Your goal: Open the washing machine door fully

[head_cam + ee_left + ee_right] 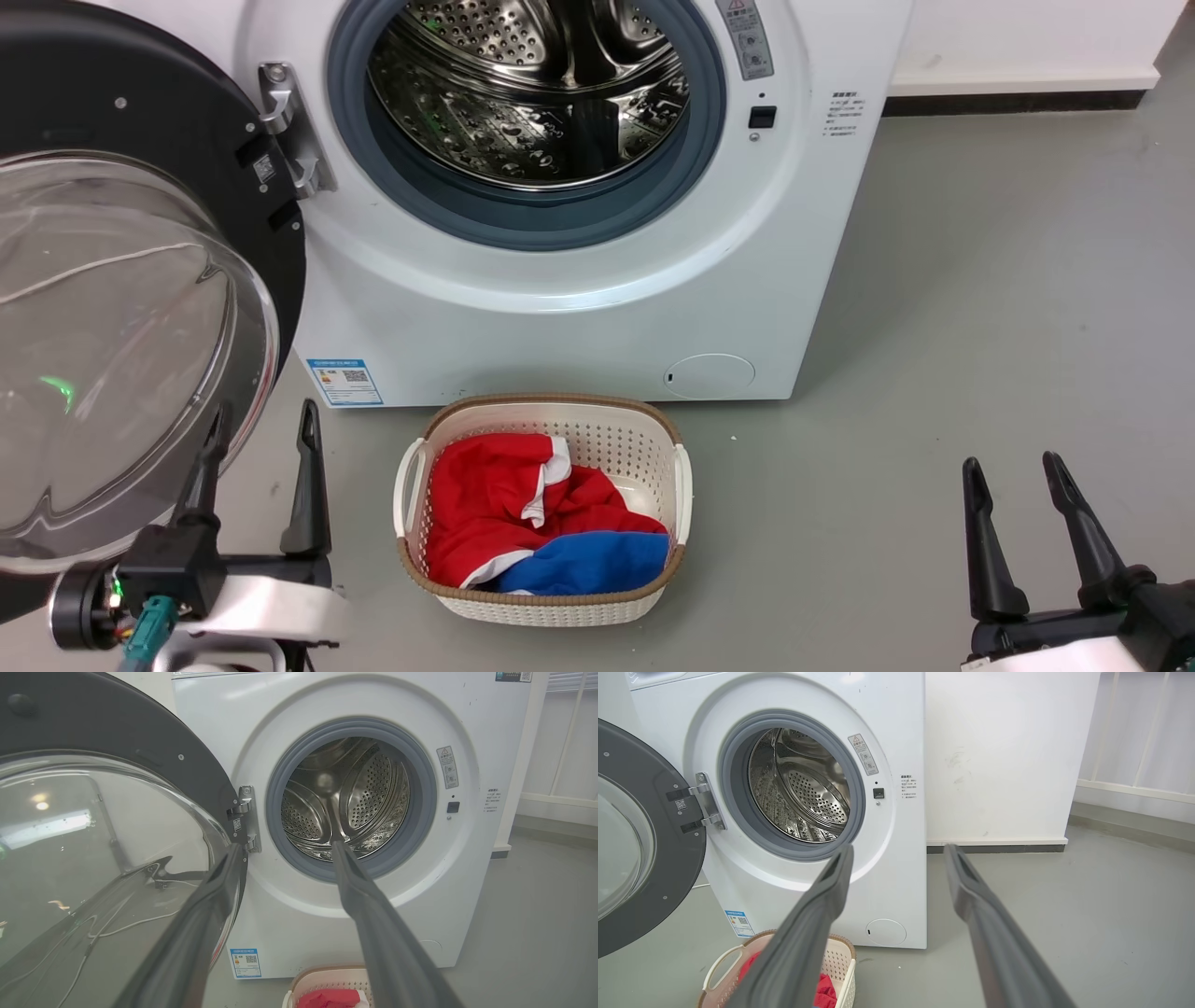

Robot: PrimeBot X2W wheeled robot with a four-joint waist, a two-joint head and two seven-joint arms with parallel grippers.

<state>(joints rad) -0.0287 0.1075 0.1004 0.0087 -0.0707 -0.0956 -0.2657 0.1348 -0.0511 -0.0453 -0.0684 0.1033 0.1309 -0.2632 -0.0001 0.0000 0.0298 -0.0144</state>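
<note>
Head view: the washing machine door stands open to the left of the washing machine. The left tool, spread wide and empty, sits at the door's lower rim. The right tool, also wide and empty, is well apart.

Left wrist view: one finger overlaps the rim; contact unclear.

Right wrist view: the door lies far left, so the left arm seems nearer.

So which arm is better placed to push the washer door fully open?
Left, probably. The left gripper sits open right at the lower edge of the washing machine door; the right gripper is open too, but off beyond the laundry basket, away from the door.
</note>
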